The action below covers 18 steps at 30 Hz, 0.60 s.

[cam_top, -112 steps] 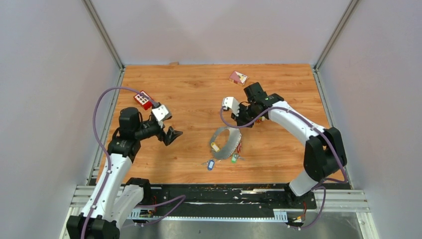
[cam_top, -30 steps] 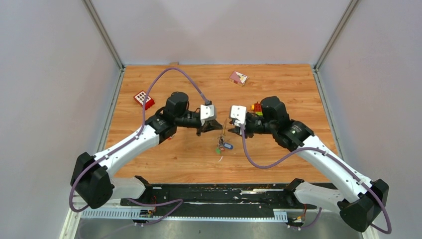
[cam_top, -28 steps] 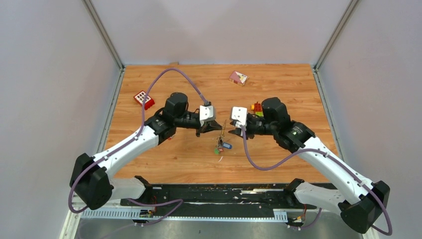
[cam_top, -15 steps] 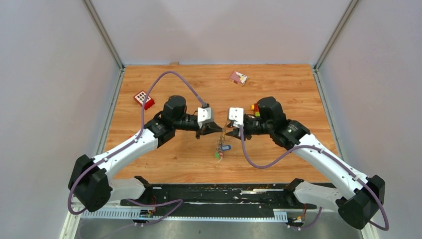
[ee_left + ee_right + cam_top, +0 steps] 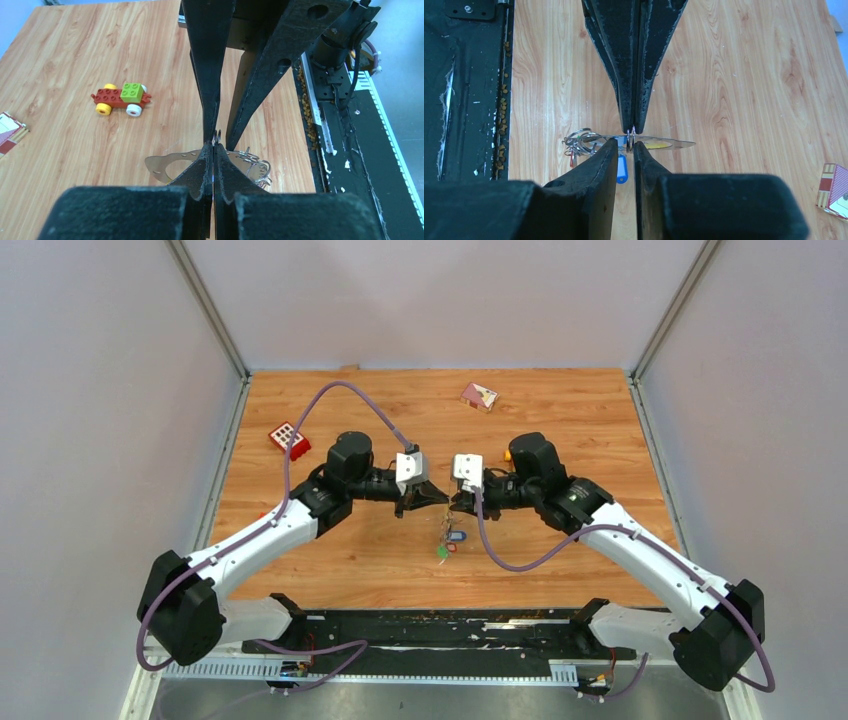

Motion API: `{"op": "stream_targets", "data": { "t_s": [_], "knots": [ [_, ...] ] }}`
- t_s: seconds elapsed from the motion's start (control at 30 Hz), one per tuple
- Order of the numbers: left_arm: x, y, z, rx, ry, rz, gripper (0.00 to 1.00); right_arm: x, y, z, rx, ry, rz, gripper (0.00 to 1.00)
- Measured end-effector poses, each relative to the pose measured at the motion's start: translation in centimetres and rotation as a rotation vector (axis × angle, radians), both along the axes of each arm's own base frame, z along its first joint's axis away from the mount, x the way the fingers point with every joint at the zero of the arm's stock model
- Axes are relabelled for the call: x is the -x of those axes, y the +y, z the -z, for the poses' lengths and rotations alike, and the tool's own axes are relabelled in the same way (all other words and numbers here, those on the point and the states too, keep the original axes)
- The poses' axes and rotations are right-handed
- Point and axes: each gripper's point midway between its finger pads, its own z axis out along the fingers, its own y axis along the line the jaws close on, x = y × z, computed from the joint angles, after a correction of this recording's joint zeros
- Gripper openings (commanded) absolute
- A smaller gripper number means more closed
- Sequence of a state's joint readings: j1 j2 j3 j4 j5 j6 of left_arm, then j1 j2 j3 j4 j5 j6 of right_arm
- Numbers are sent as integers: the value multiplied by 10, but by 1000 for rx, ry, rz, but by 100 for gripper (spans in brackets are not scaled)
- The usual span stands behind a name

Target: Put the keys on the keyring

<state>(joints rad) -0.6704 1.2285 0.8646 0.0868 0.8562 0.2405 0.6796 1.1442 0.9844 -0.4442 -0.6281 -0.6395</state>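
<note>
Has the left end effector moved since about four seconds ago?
Yes. The left end effector swung right, away from the red block with white squares, towards the middle of the wooden table, where it pinches the silvery-grey toothed keyring.

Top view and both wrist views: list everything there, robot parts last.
keyring: one, silvery, held up mid-table
keys: a bunch, count unclear; blue, green and red showing; hanging at the keyring
toy car: one, red with a green brick; on the table, right of centre
red block: one, white squares; left side
small box: one, pink-red; far side
table: one, wood
left gripper: shut on the keyring
right gripper: jaws slightly apart at the keyring
</note>
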Motion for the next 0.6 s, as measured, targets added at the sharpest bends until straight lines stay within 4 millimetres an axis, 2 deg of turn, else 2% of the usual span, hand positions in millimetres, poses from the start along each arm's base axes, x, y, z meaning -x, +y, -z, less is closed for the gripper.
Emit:
{"op": "stream_targets", "data": {
  "t_s": [0.23,0.5,0.6],
  "knots": [
    [0,0,0,1,-1,0,0,-2,0,-3,-3,-8,8,18],
    [0,0,0,3,-3,3,0,-2,0,-3,-3,-8,11,3],
    [1,0,0,4,-3,6,0,-3,0,-3,-1,-7,14,11]
  ]
}}
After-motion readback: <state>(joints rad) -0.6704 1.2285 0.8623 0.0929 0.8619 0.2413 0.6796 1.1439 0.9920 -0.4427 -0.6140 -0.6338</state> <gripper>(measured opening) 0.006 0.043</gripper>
